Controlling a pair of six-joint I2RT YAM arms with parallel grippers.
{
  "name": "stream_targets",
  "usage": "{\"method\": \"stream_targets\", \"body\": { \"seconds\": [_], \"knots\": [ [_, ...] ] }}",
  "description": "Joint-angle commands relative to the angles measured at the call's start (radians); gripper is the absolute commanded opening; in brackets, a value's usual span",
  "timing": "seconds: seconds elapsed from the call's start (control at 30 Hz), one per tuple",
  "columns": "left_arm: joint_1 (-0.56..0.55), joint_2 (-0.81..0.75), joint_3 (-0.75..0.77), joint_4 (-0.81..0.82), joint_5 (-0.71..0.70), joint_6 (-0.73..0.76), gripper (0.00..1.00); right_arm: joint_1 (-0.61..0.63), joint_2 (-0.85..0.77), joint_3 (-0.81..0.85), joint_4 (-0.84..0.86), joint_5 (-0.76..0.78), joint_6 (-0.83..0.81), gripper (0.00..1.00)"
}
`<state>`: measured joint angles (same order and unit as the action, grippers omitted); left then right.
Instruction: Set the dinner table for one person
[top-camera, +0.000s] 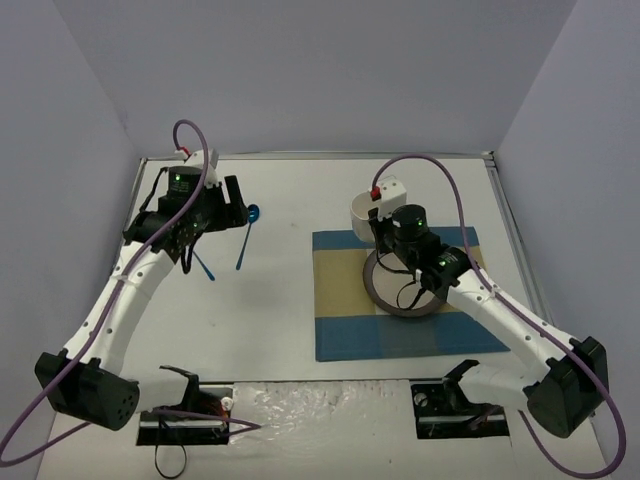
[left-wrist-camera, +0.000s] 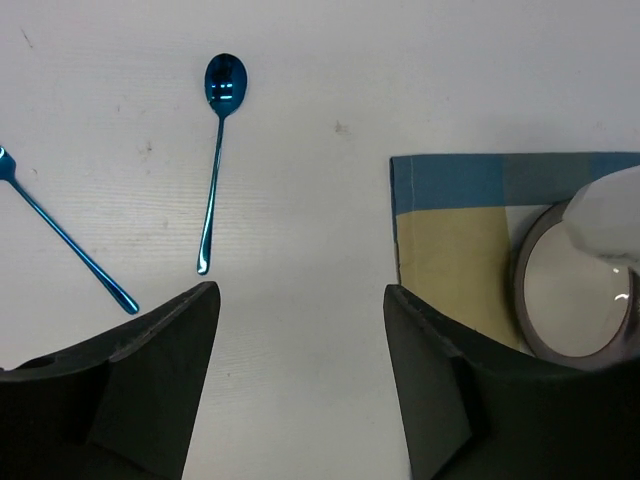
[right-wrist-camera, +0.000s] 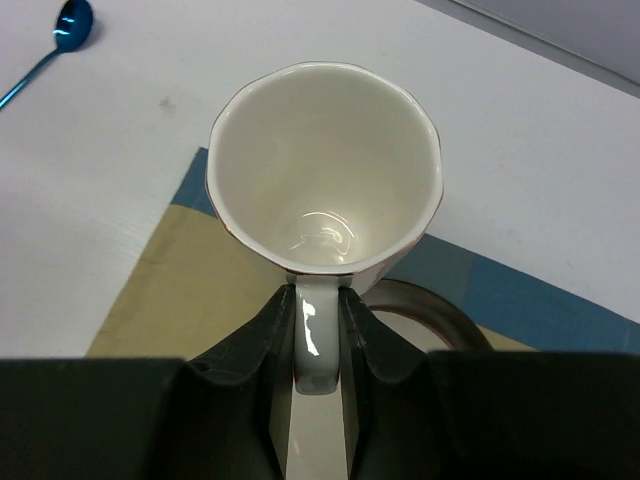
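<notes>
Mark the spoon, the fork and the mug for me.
spoon (left-wrist-camera: 224, 80), left wrist view, on its bowl.
fork (left-wrist-camera: 70, 240), left wrist view, midway along its handle.
mug (right-wrist-camera: 325, 190), right wrist view, inside, near its bottom.

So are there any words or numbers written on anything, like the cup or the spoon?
No text can be read anywhere in these pictures.
The cup, blue spoon, blue fork, plate and checked placemat are all plain: no words, numbers or logos.
The green lights on the robot are just small glows, not letters.
</notes>
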<state>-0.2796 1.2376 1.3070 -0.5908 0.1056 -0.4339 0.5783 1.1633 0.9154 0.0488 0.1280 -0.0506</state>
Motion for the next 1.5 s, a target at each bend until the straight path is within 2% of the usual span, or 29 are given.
{"method": "stream_targets", "body": {
  "seconds": [0.0, 0.17, 0.27, 0.4, 0.83, 1.47],
  "knots": [
    [0.022, -0.075, -0.087, 0.069, 0.049, 0.124, 0.77, -0.189, -0.088, 0.019, 0.194, -0.085, -0.121, 0.0],
    [0.029, -0.141, -0.192, 0.053, 0.057, 0.166, 0.94, -0.421, -0.099, 0.017, 0.181, -0.231, -0.218, 0.0],
    [0.029, -0.181, -0.25, 0.061, 0.04, 0.172, 0.97, -0.536, -0.1, 0.004, 0.177, -0.342, -0.253, 0.0],
    [0.028, -0.195, -0.274, 0.049, 0.025, 0.174, 0.97, -0.642, -0.096, -0.021, 0.174, -0.391, -0.288, 0.0],
    [0.039, -0.201, -0.29, 0.029, -0.05, 0.178, 0.97, -0.809, 0.066, -0.027, 0.209, -0.517, -0.331, 0.0],
    [0.088, -0.194, -0.312, 0.051, -0.063, 0.173, 0.97, -0.853, 0.234, 0.008, 0.293, -0.561, -0.315, 0.0]
  ]
}}
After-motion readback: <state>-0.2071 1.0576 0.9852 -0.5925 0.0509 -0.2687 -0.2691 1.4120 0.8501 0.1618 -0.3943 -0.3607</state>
